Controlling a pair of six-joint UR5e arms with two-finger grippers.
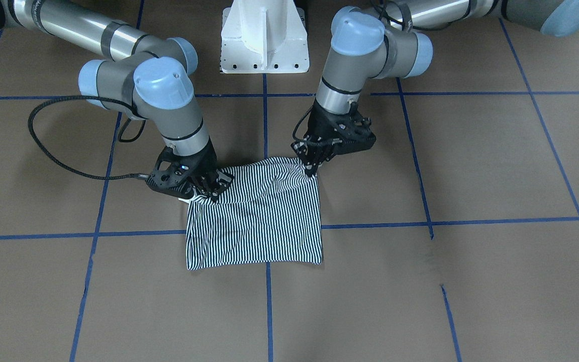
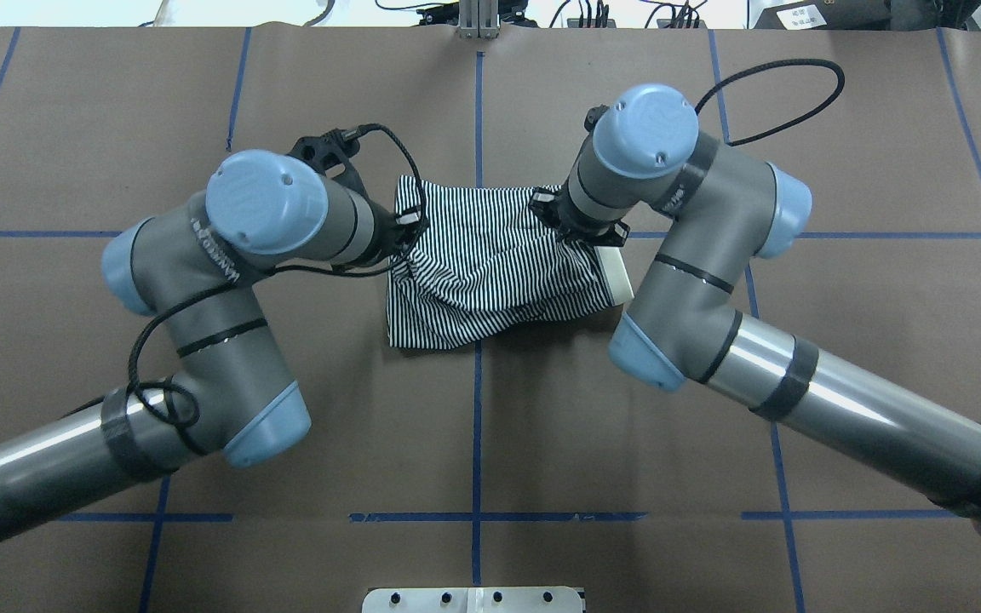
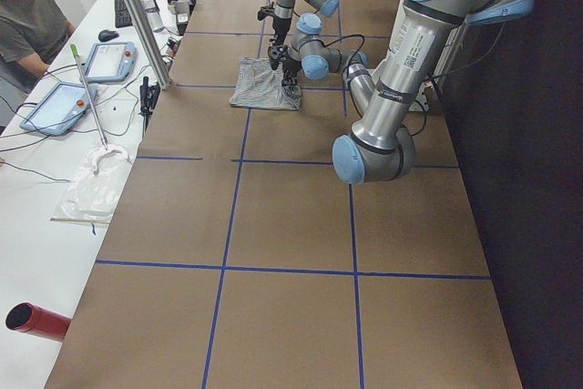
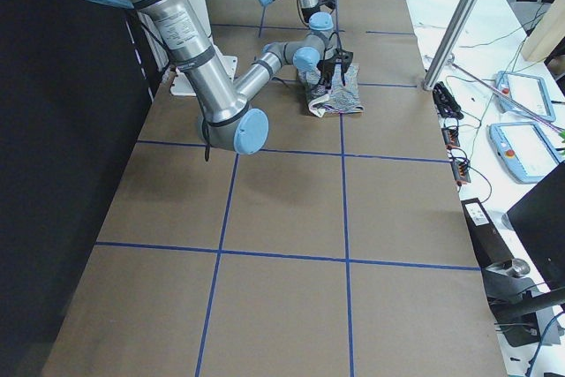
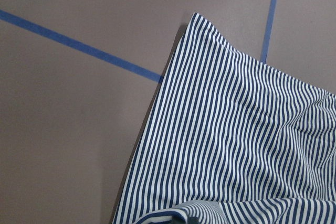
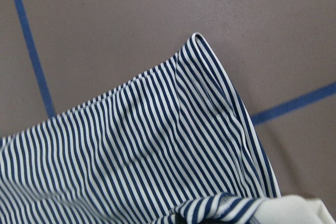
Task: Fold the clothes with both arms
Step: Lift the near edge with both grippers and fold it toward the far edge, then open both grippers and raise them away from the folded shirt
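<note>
Now you see a striped polo shirt (image 1: 254, 226), likely light and limp, best held by its corners, where the left gripper (image 1: 311, 171) and right gripper (image 1: 209, 193) sit clamped.

navy-and-white striped shirt (image 1: 254, 226), brown table (image 1: 495, 166), blue tape lines (image 1: 470, 220)

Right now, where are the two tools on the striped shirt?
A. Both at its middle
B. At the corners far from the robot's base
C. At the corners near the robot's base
C: the left tool and the right tool each sit at a corner of the striped shirt on the side toward the white base.
</note>
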